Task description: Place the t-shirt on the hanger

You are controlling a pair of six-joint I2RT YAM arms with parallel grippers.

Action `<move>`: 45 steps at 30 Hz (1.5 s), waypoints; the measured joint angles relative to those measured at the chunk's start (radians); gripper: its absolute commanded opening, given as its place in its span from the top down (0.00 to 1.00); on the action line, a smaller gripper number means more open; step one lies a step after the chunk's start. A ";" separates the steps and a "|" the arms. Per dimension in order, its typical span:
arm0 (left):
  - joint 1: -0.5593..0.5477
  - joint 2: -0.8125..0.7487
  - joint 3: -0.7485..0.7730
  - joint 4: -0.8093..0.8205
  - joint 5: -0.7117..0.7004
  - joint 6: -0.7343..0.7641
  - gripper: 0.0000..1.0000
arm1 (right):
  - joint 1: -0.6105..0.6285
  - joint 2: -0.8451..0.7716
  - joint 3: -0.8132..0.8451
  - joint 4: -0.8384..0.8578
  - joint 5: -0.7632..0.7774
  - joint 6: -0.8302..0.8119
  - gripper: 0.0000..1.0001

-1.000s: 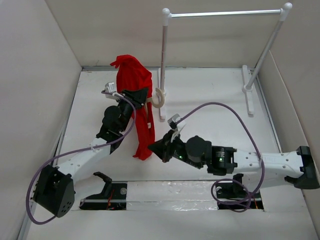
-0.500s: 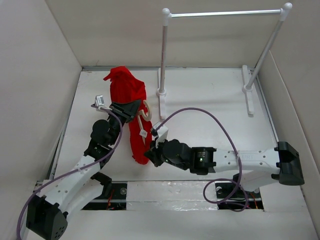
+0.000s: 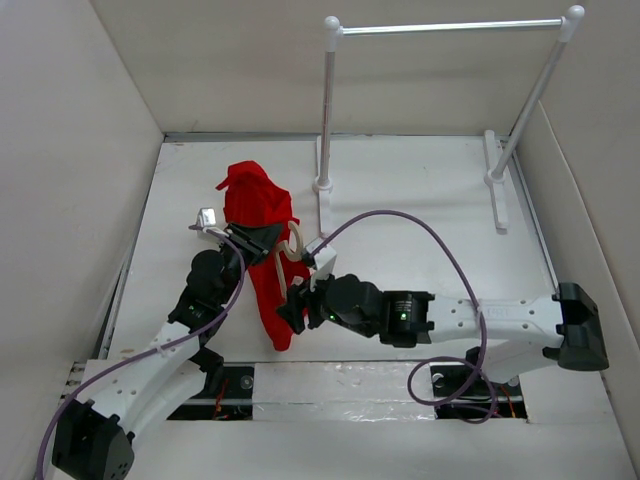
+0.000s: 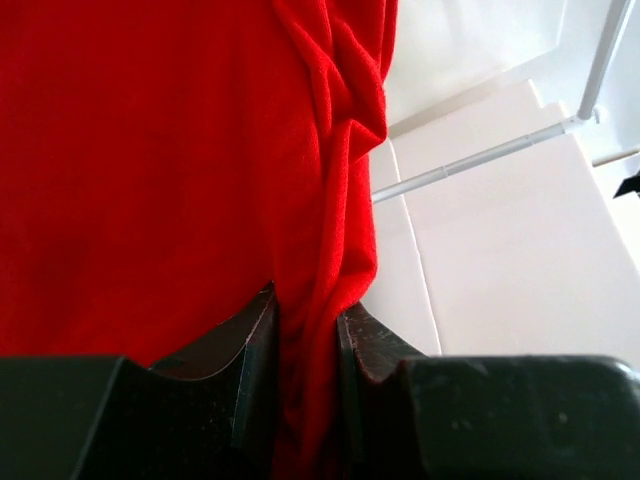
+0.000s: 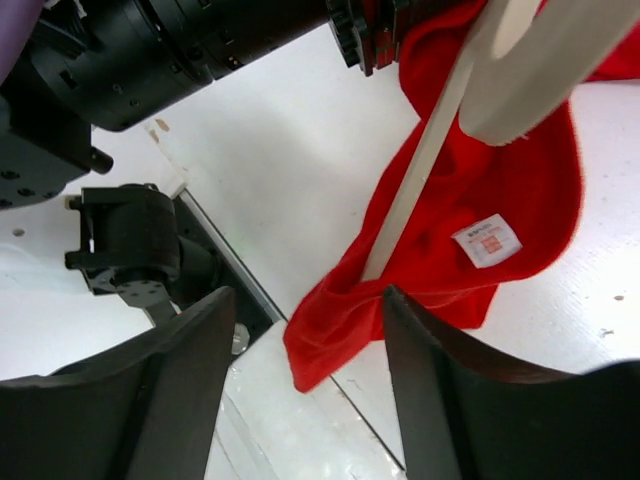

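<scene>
As only wrist views show, left claw [image 4: 308,322] pinches t-shirt [image 4: 150,150], right claw [image 5: 305,300] gapes empty.

Reaches forward with left claw [image 4: 305,325], jaws pinched close. Holds right claw [image 5: 305,300] near it, jaws spread wide.

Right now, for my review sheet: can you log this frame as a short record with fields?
t-shirt: red, crumpled, hanging from the left jaws
hanger: beige, one arm running into the shirt's folds, hook sticking out
left jaws: shut on the shirt fabric
right jaws: open, empty, by the shirt's lower end
rack: upright behind the shirt
task: not finished
</scene>
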 measured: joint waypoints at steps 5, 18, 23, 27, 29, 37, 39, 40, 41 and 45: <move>0.000 0.005 0.001 -0.025 0.012 -0.005 1.00 | -0.014 -0.113 -0.040 0.001 0.008 -0.019 0.33; 0.000 0.036 0.001 0.003 0.087 -0.072 1.00 | -0.118 -0.042 -0.130 0.381 0.127 -0.108 0.50; 0.000 0.047 0.001 0.008 0.100 -0.082 1.00 | -0.116 0.035 -0.122 0.470 0.169 -0.151 0.83; 0.013 0.056 0.001 0.011 0.093 -0.087 1.00 | -0.117 0.051 -0.121 0.490 0.222 -0.163 0.79; 0.012 0.057 0.001 0.017 0.095 -0.091 1.00 | -0.116 0.055 -0.117 0.500 0.242 -0.169 0.69; 0.003 0.084 0.001 0.030 0.115 -0.097 1.00 | -0.124 0.073 -0.093 0.574 0.312 -0.189 0.66; 0.003 0.090 0.001 0.037 0.116 -0.100 1.00 | -0.125 0.079 -0.093 0.585 0.315 -0.194 0.87; 0.003 0.092 0.001 0.042 0.117 -0.102 1.00 | -0.125 0.082 -0.092 0.591 0.321 -0.196 0.90; 0.004 0.094 0.001 0.046 0.114 -0.105 1.00 | -0.126 0.085 -0.091 0.598 0.329 -0.197 0.95; 0.005 0.096 0.001 0.054 0.099 -0.109 1.00 | -0.134 0.094 -0.085 0.608 0.334 -0.197 1.00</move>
